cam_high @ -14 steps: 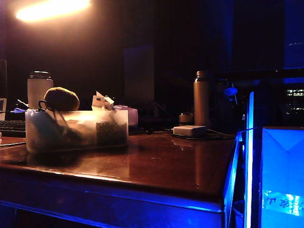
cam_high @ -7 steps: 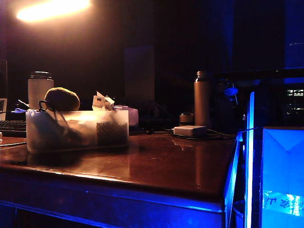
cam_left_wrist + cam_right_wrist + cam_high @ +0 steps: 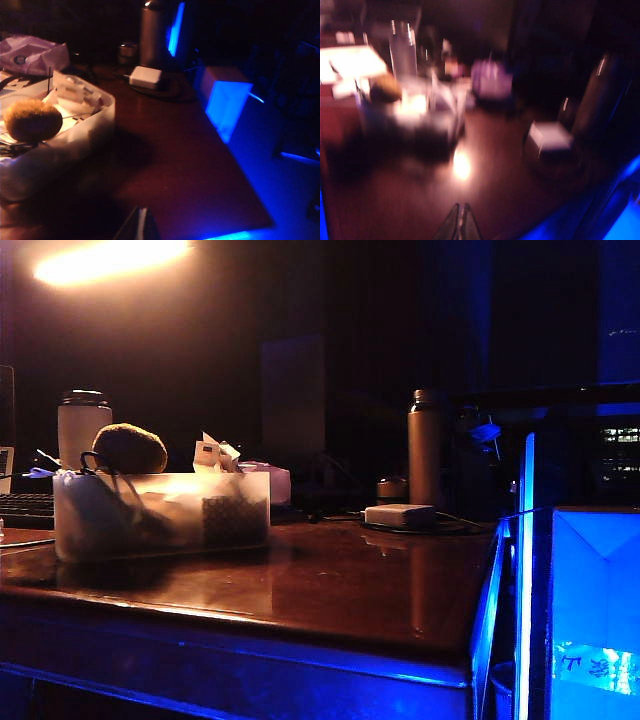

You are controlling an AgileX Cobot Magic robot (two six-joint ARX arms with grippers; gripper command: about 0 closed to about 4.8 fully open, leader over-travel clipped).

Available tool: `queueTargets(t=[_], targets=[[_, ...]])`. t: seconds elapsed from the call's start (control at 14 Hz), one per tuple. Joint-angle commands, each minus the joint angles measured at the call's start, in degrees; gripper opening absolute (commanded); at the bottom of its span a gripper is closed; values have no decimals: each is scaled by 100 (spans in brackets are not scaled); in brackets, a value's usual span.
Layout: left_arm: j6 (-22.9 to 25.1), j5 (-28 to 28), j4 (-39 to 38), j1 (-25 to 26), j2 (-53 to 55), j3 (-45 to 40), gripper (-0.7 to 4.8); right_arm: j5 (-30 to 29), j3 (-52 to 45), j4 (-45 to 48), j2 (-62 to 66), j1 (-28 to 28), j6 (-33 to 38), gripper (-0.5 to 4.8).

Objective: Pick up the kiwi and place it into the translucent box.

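My right fingers (image 3: 460, 222) sit pressed together with nothing between them, raised over the dark table (image 3: 330, 585) and well apart from everything. Of my left fingers (image 3: 139, 226) I see only a dark tip at the frame's edge, so I cannot tell how they stand. The kiwi (image 3: 130, 448) rests on top of the clutter at one end of the translucent box (image 3: 165, 512). A white block (image 3: 399, 515) lies well apart from it.
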Motion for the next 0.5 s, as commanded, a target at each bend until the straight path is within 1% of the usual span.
queueTargets(t=[0.07,0.14,0.21,0.29,0.43,0.5], targets=[[-553,-306,1185,4,9,-992,-4,162,-868,597,-13,-2,610,-3],[-706,-601,1305,4,11,-1333,-4,365,-1189,922,-15,-2,846,-3],[-715,-798,1403,4,11,-1613,-4,649,-1412,1071,-13,-2,968,-2],[-708,-925,1554,4,11,-1867,-4,791,-1565,1058,-11,-2,966,-2],[-481,-1152,2243,4,11,-2465,-4,793,-1847,1060,-13,-4,968,-2],[-328,-1257,2319,4,11,-2605,-4,789,-1954,1058,-13,-4,968,-2]])
